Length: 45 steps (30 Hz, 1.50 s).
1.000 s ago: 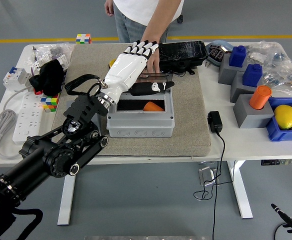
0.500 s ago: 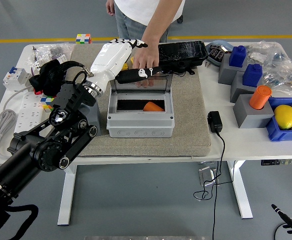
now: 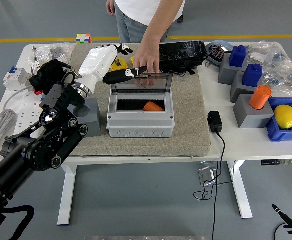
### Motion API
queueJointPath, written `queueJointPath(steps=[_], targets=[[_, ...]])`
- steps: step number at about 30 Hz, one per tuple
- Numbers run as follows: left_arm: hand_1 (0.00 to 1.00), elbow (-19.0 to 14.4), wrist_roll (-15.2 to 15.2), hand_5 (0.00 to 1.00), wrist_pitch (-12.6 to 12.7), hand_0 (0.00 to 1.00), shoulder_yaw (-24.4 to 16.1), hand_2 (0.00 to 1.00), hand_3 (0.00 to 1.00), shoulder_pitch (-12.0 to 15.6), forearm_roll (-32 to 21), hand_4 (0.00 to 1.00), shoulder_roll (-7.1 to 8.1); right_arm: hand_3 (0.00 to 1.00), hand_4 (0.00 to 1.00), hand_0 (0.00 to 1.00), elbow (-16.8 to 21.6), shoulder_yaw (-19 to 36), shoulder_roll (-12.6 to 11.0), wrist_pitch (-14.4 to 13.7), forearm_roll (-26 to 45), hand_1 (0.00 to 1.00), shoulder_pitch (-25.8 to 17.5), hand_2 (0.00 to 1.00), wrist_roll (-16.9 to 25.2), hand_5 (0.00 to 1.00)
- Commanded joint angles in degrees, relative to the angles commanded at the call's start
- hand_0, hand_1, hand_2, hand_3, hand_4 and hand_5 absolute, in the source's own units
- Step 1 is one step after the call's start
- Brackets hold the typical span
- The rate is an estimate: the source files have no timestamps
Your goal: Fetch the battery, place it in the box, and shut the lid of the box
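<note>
The white bench (image 3: 246, 145) carries a beige mat (image 3: 186, 115) with the grey box (image 3: 140, 116) on it — the orange battery (image 3: 153, 106) lies inside. The left hand (image 3: 117, 72) has drawn back leftward; its dark thumb touches the raised clear lid (image 3: 141, 82), fingers partly open, holding nothing. A person's hand (image 3: 147, 61) steadies the lid's top edge.
</note>
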Motion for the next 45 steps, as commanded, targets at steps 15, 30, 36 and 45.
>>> queueJointPath(steps=[15,30,36,45], targets=[[0.662,-2.4,0.4,0.998,-1.9,0.558,0.8,0.656,0.652,2.1,0.0,0.998,0.57,0.859,0.998,0.872,0.0,-0.6,0.0,-0.1,0.5,0.802,-0.2,0.774,0.0,0.998],[0.659,-3.9,1.2,0.998,-3.1,0.551,3.7,0.656,0.651,3.2,0.1,0.998,0.99,0.859,0.998,0.872,0.0,-0.6,-0.1,-0.1,0.6,0.802,-0.2,0.774,0.0,0.998],[0.66,-5.5,1.7,0.998,-3.6,0.55,5.1,0.655,0.652,3.6,0.2,0.998,1.74,0.859,0.998,0.872,0.0,-0.3,-0.2,-0.1,0.5,0.802,0.0,0.773,0.1,0.998],[0.66,-8.6,2.5,0.998,-4.4,0.553,6.3,0.655,0.652,4.2,0.5,0.998,3.37,0.859,0.998,0.871,0.0,0.3,-0.4,-0.1,0.1,0.802,-0.1,0.773,0.0,0.998]])
